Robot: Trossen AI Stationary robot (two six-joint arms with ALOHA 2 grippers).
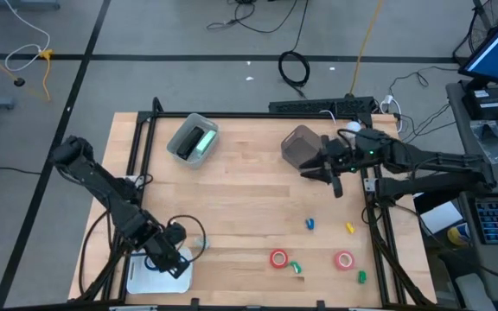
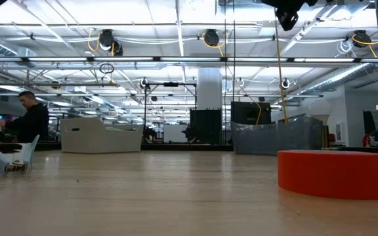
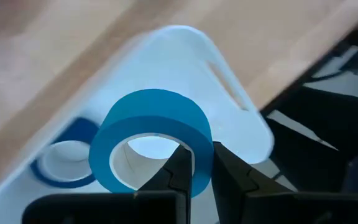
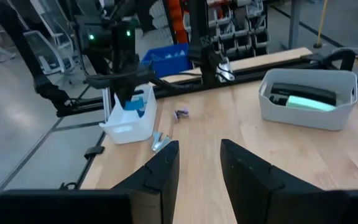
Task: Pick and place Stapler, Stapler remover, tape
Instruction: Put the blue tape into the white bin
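My left gripper is at the table's near left corner, over a white tray, and is shut on a blue tape roll. A second blue roll lies flat in that tray. Two red tape rolls lie flat on the table near its front edge. The black and green stapler lies in a grey bin at the far left. My right gripper hangs open and high at the far right, beside a dark bin, with nothing between its fingers. My left gripper pinches the wall of the blue roll. One finger is inside the ring and the other is outside. The fingers come from above, slanting down. The roll is lifted clear above the tray, on edge, with its hole showing.
Small blue, yellow and green bits lie among the red rolls. A small metal thing lies beside the white tray. Dark frame rails run along the table's left, far and right edges. The middle of the table is bare wood.
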